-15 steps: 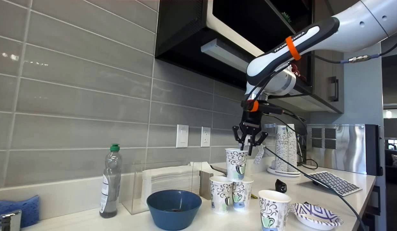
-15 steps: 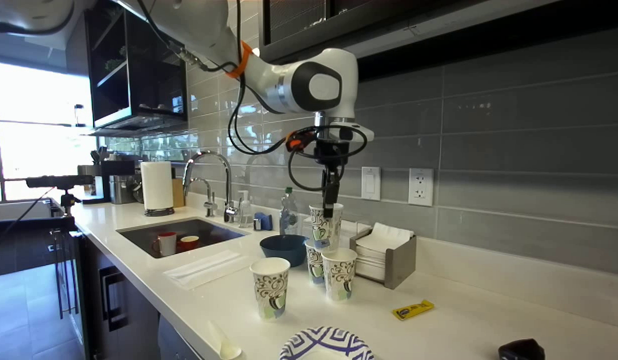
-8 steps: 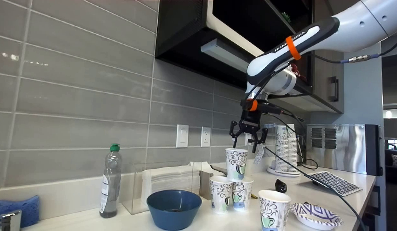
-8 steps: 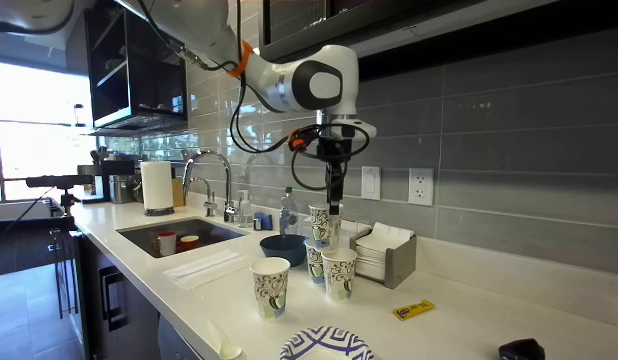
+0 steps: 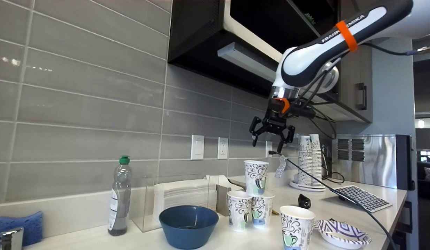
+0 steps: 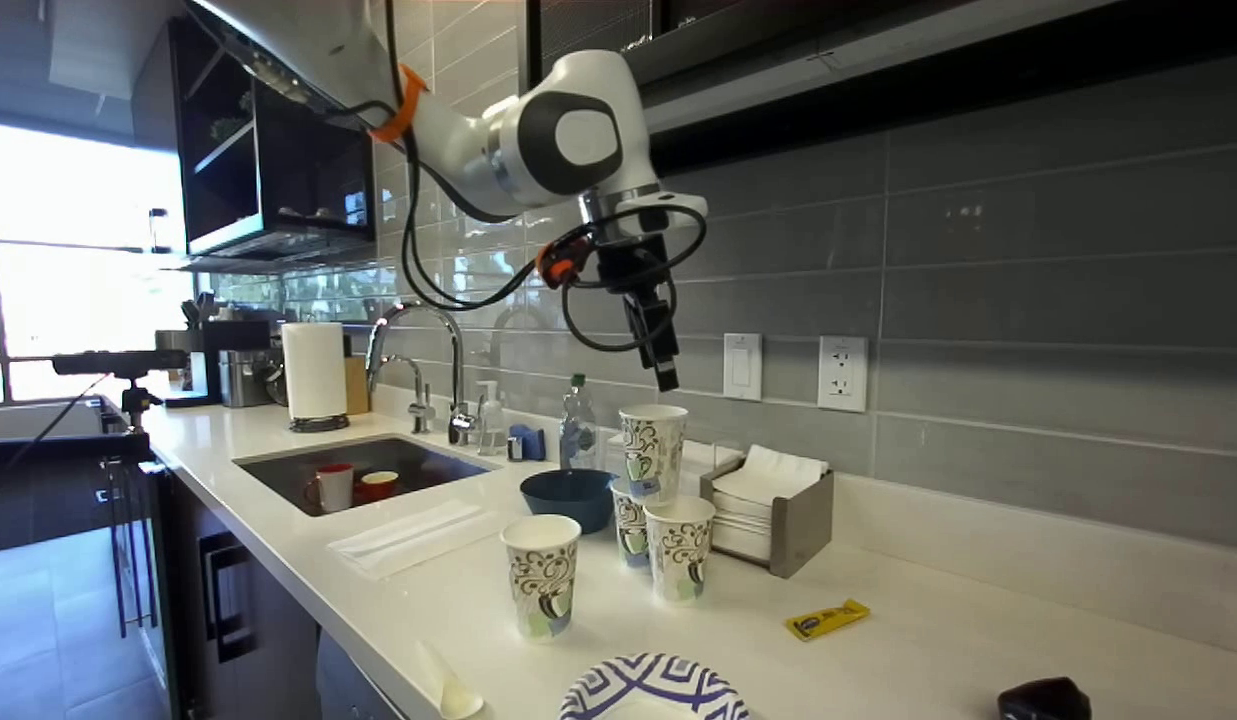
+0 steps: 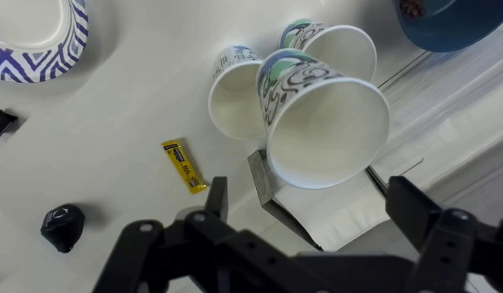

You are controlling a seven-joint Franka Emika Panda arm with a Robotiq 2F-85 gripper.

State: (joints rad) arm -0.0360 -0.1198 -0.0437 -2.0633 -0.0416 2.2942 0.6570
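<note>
My gripper (image 5: 267, 145) hangs in the air above a small cup stack, its jaws spread wide with nothing between them. Below it, a white patterned paper cup (image 5: 256, 177) stands upright across two more, the near cup (image 6: 680, 552) and the cup beside it (image 6: 630, 528). In the wrist view the top cup's mouth (image 7: 330, 130) faces the camera, just beyond the fingertips and apart from them. Another patterned cup (image 6: 541, 578) stands alone on the counter. Only the outer side of the gripper (image 6: 666, 378) shows in that exterior view, with the wrist tilted.
Around the stack are a blue bowl (image 5: 188, 227), a napkin holder (image 6: 803, 525), a yellow packet (image 7: 184, 166), a patterned plate (image 7: 68, 44) and a black object (image 7: 63, 228). Tall cup stacks (image 5: 305, 163) and a cable (image 5: 322, 182) lie behind. An upper cabinet (image 5: 201, 34) overhangs the wall.
The jaws have spread from partly apart to wide. The gripper has risen off the top cup, and the wrist has tilted. The cups have stayed in place.
</note>
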